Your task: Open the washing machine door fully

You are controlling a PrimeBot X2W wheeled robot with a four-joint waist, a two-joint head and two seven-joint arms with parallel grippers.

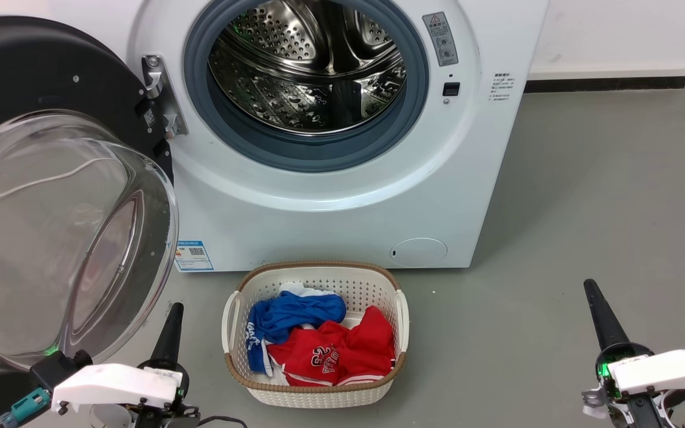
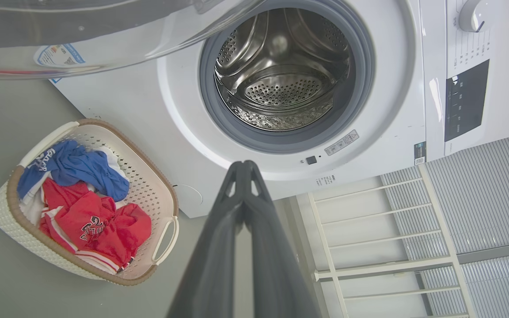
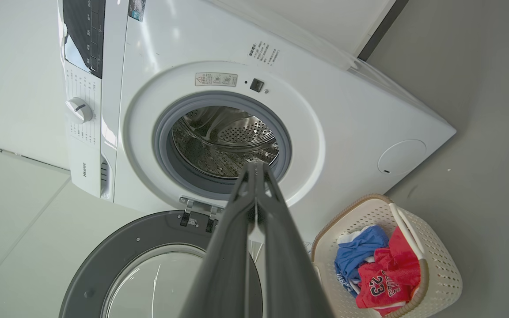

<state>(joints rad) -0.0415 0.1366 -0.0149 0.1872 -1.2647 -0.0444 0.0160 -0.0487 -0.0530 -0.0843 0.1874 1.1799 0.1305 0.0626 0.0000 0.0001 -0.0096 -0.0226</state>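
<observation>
**A:** How do the grippers stand?

**B:** The wrist views settle it. The left gripper [image 2: 244,170] has its two long dark fingers pressed tip to tip with nothing between them, and the right gripper [image 3: 256,167] is the same. In the head view they sit low at either side, the right one well apart from the machine.

**A:** And the door?

**B:** The large round glossy black washing machine door [image 1: 33,65] is swung wide to the robot's left on its metal hinge [image 1: 161,95]. Its clear bulging glass bowl window [image 1: 51,238] is just beside the left gripper, and I cannot tell whether they touch. The right wrist view takes in the door's inner ring. In the left wrist view the glass runs along the top edge.

**A:** What lies past it?

**B:** The big white front-loading washing machine [image 1: 330,208], its mouth uncovered: a perforated steel drum [image 1: 307,65] inside a grey gasket [image 1: 295,157]. On the grey floor [image 1: 586,208] just before it stands a white perforated plastic laundry basket [image 1: 319,393] with a brown woven rim. It holds a blue garment [image 1: 295,312] and a red jersey [image 1: 336,351].

**A:** Any writing?

**B:** The wrist views reach higher than the head view, to a black control panel [image 2: 464,99] and a white dial [image 3: 79,110]. The front reads "Hisense" beneath the dial. The jersey reads "23". A blue label sticker [image 1: 192,255] at the lower front and a grey warning label [image 1: 440,38] beside the opening are too small to read.
</observation>
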